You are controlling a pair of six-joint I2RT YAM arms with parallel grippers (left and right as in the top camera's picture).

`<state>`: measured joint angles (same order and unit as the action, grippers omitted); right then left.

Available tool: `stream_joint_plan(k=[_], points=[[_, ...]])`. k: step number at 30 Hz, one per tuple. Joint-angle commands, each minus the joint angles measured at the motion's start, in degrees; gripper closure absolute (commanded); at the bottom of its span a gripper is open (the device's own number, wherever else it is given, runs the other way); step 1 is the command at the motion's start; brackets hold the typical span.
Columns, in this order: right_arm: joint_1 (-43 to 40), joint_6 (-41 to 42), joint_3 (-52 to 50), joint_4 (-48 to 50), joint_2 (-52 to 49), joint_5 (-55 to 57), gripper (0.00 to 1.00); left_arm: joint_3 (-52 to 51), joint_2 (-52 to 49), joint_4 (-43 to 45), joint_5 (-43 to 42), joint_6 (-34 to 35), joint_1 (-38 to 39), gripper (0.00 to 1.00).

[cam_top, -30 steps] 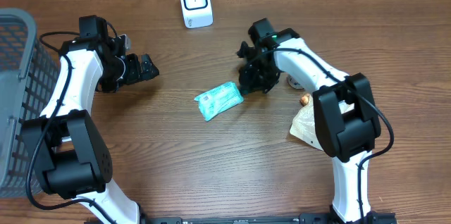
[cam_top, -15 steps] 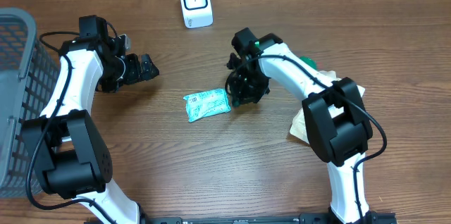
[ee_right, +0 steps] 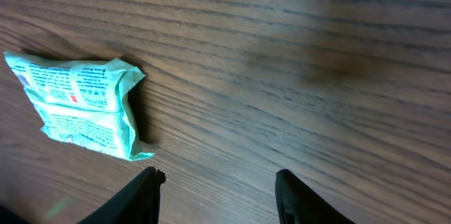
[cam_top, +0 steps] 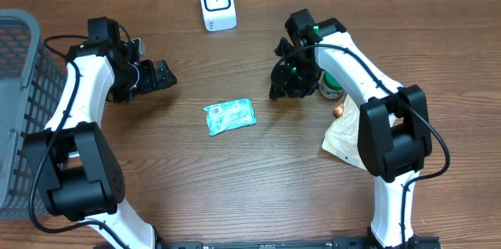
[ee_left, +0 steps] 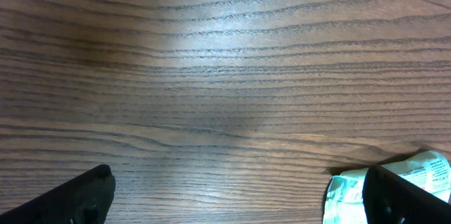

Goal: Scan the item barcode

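The item, a teal plastic packet with printed text, lies flat on the wooden table by itself. It also shows at the left of the right wrist view as the packet, and its end peeks out beside the right finger in the left wrist view. A white barcode scanner stands at the far edge. My right gripper hovers to the right of the packet, open and empty. At the left, my left gripper is wide open over bare wood.
A grey mesh basket stands at the left edge. By the right arm there are a green-lidded container, a small brown item and a tan bag.
The right gripper carried the packet leftward, opened and let it go, then drew back up and to the right. The left arm has not moved.
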<state>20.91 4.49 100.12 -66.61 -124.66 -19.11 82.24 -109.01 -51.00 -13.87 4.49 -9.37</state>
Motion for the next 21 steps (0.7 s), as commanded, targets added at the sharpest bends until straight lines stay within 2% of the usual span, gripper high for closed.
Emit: stream_joint_plan(k=[1, 4, 6, 8, 11, 12, 13, 14, 21], points=[[0.5, 0.0, -3.2, 2.4, 2.2, -0.9, 0.45, 0.7, -0.3, 0.5, 0.2, 1.0, 0.4, 0.01], [0.5, 0.0, -6.5, 6.6, 2.2, -4.9, 0.44, 0.7, -0.3, 2.3, -1.4, 5.7, 0.4, 0.01], [0.4, 0.0, -7.8, 8.4, 2.2, -6.3, 0.44, 0.7, -0.3, 0.2, -4.3, 9.1, 0.4, 0.01], [0.4, 0.0, -8.5, 9.2, 2.2, -6.7, 0.44, 0.7, -0.3, -0.8, -6.8, 9.7, 0.4, 0.00], [0.4, 0.0, -8.7, 9.5, 2.2, -6.7, 0.44, 0.7, -0.3, -2.6, -13.8, 8.7, 0.5, 0.32], [0.4, 0.0, -8.7, 9.7, 2.2, -6.7, 0.44, 0.7, -0.3, -3.2, -15.6, 6.8, 0.8, 0.56], [0.3, 0.0, -8.7, 9.9, 2.2, -6.7, 0.44, 0.7, -0.3, -3.8, -16.1, 5.8, 1.1, 0.90], [0.3, 0.0, -8.7, 10.1, 2.2, -6.7, 0.44, 0.7, -0.3, -4.8, -16.0, 5.9, 1.4, 0.96], [0.3, 0.0, -8.7, 10.8, 2.2, -6.7, 0.44, -0.1, -0.3, -9.0, -15.7, 6.3, 7.6, 0.96]])
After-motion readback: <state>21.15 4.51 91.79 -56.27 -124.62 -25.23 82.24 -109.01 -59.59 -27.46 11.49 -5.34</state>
